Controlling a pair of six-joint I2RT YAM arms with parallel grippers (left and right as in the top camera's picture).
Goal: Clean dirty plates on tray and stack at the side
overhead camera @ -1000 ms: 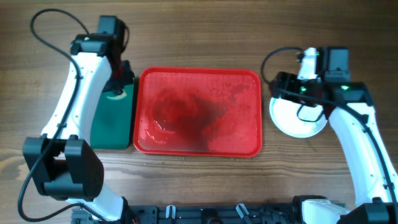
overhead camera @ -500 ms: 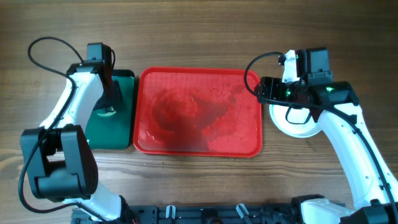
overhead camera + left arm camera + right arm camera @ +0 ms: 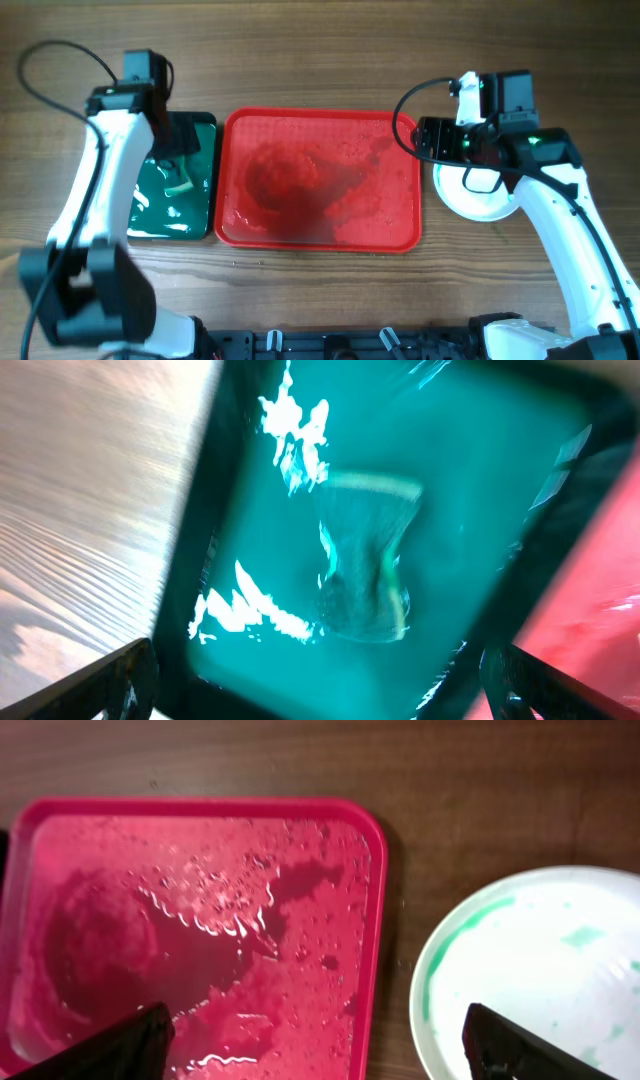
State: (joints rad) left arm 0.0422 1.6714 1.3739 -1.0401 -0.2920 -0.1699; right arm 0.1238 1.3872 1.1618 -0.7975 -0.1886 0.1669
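None of the plates (image 3: 472, 205) is on the tray (image 3: 320, 247); one by the right edge looks smeared. My left gripper (image 3: 330, 685) and right gripper (image 3: 325, 1045) gape, empty.

Your left arm (image 3: 100, 170) now reaches further left, still over the dark green tray's (image 3: 150, 225) top end, but the scrubbing pad (image 3: 178, 185) in it shows uncovered. Your right gripper (image 3: 437, 140) now sits further left, at the red tray's (image 3: 405, 125) right rim rather than above the plate (image 3: 480, 200).

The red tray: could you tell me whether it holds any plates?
Empty of plates: the tray shows only wet smears; a plate sits beside it.
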